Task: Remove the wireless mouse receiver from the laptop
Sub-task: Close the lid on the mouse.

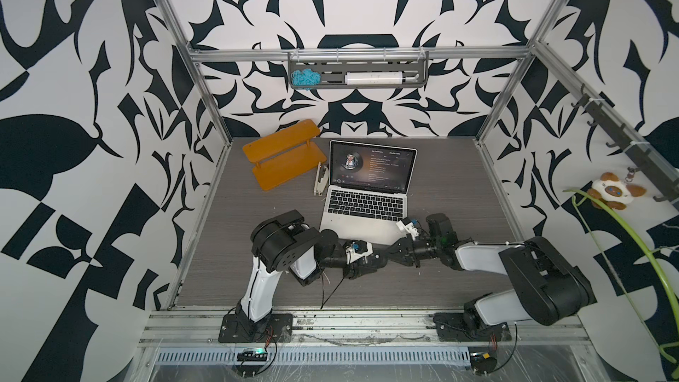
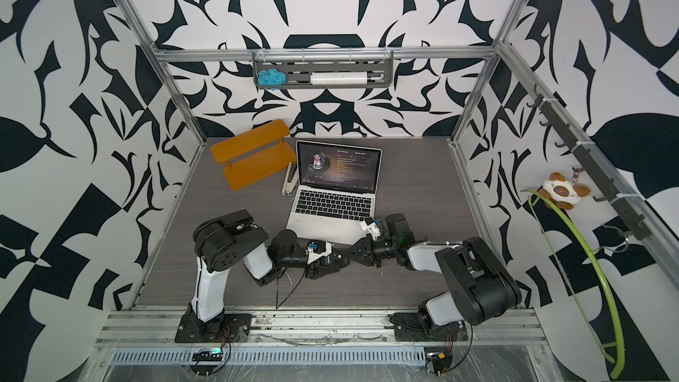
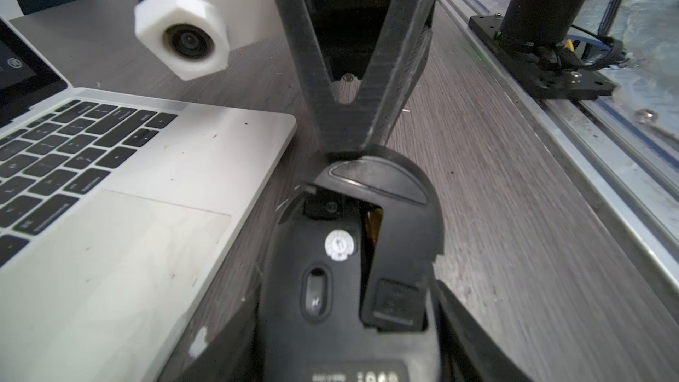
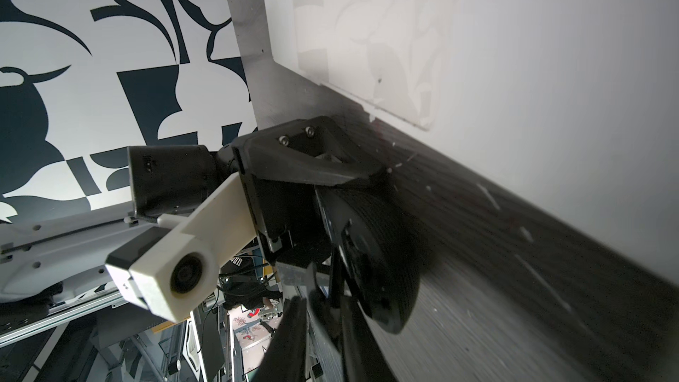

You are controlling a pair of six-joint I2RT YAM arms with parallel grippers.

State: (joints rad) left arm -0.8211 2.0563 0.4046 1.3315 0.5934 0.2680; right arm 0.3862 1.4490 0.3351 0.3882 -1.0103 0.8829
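The silver laptop (image 1: 362, 227) (image 2: 323, 227) stands open at mid-table, and its palm rest shows in both wrist views (image 3: 147, 251) (image 4: 514, 67). My left gripper (image 1: 378, 257) (image 3: 349, 354) is shut on a black mouse (image 3: 330, 306) (image 4: 378, 244). It holds the mouse underside up, just in front of the laptop, with its bottom cover ajar. My right gripper (image 1: 391, 249) (image 3: 349, 150) (image 4: 323, 325) has its tips at the mouse's front end, jaws a narrow gap apart. A small black piece (image 3: 323, 207) sits in the open compartment. I cannot tell whether it is the wireless mouse receiver.
An orange two-tier shelf (image 1: 283, 152) and a stapler (image 1: 319, 178) lie left of the laptop screen. A grey rack (image 1: 358, 75) hangs on the back wall. A plush toy (image 1: 611, 191) hangs at the right. The metal front rail (image 3: 588, 141) runs in front of both grippers.
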